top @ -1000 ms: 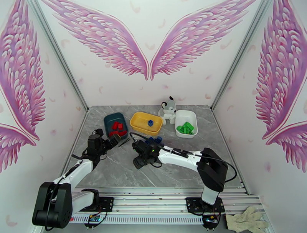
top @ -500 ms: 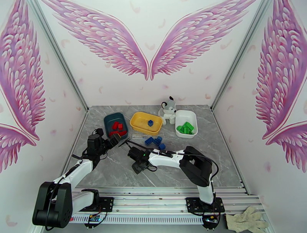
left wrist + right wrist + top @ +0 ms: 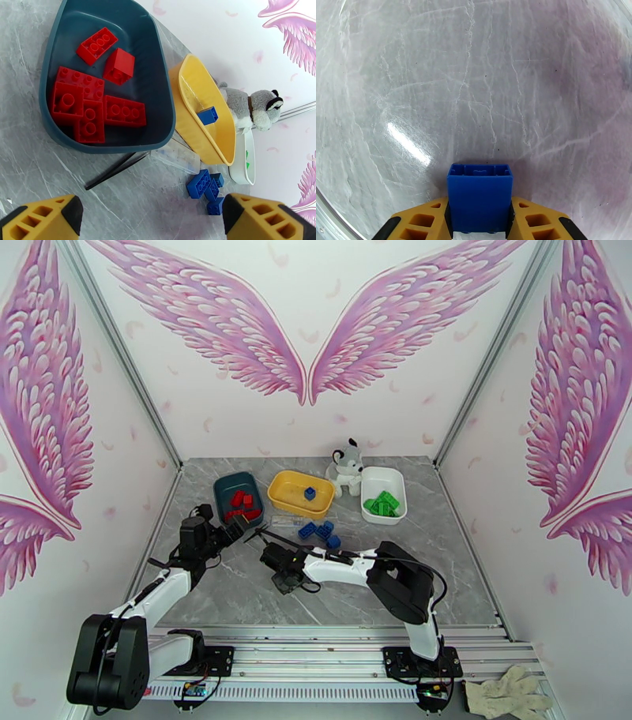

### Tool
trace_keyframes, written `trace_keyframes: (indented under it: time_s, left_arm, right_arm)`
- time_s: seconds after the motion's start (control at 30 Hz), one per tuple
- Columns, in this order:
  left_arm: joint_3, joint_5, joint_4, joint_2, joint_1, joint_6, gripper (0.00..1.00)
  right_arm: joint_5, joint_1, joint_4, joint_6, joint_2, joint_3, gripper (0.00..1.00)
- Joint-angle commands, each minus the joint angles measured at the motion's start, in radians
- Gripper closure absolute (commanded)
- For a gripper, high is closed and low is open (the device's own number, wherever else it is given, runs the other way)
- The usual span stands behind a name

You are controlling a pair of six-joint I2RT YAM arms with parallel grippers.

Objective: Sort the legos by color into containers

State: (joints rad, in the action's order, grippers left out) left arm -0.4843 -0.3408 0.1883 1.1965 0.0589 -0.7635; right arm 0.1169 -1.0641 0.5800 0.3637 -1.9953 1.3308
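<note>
The right gripper (image 3: 480, 215) is in front of the blue pile (image 3: 320, 530), short of the yellow tub (image 3: 272, 491), and has clamped a blue brick (image 3: 479, 193). The right wrist view shows the brick's long axis pointing forward past the fingertips. Left of the yellow tub, the left gripper (image 3: 152, 219) gapes wide, holding nothing.

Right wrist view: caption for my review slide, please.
Right gripper clamps a blue lego between yellow fingers, grey marbled table beyond.
</note>
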Motion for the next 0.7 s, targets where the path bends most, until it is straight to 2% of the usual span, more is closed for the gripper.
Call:
trace_keyframes:
  time_s: [0.0,0.23,0.43,0.67]
  left_arm:
    - [0.013,-0.026,0.021,0.019,-0.002,-0.005,0.01]
    - [-0.017,-0.040,0.021,0.056,0.055,0.011,0.01]
    - [-0.056,-0.017,-0.006,0.081,0.137,0.051,0.01]
    - [-0.128,0.039,-0.058,0.132,0.274,0.122,0.01]
  right_arm:
    - [0.033,0.015,-0.015,0.018,0.044,-0.006,0.66]
    - [0.013,0.120,-0.016,0.026,0.175,-0.040,0.70]
    - [-0.008,0.270,-0.022,0.035,0.244,-0.007,0.71]
    - [-0.001,0.419,-0.011,0.051,0.169,0.188,0.69]
